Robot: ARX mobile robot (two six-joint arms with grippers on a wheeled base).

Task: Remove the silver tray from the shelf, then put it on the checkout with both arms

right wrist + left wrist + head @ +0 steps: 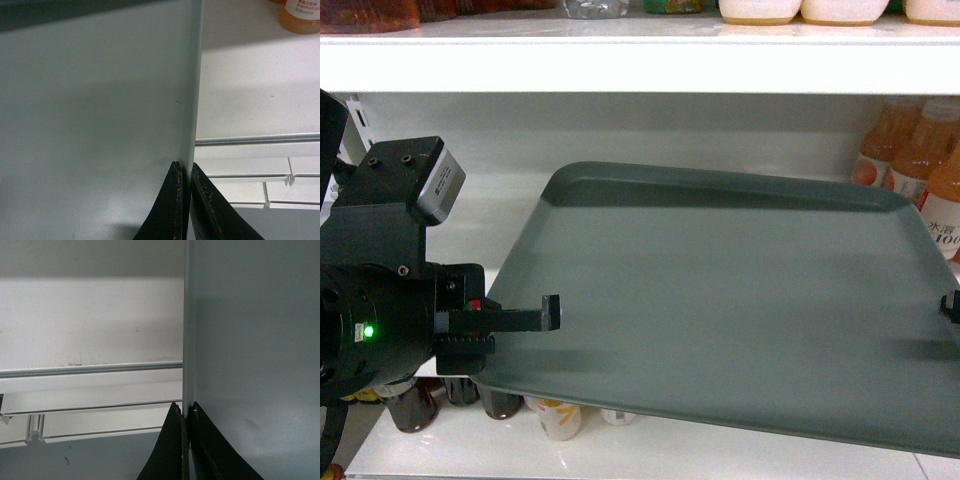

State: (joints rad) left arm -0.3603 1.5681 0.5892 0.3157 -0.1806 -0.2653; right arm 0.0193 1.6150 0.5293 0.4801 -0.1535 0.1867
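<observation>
We hold the silver tray (720,300) lifted before the shelf (640,72), long axis running between our 2 grippers: left gripper (186,415) and right gripper (185,172) each have fingers clamped on an end rim.

Silver tray (730,300): matte grey-green, plain, no pattern. Left gripper (552,312): black, green light lit on the body, small red mark near the fingers, grey box module (438,180) on top. Right gripper (950,305): black. Shelf (440,440): glossy white. Juice bottles (920,160): orange liquid, white labels with red print. Bottles (415,405) under the tray: dark brown.
</observation>
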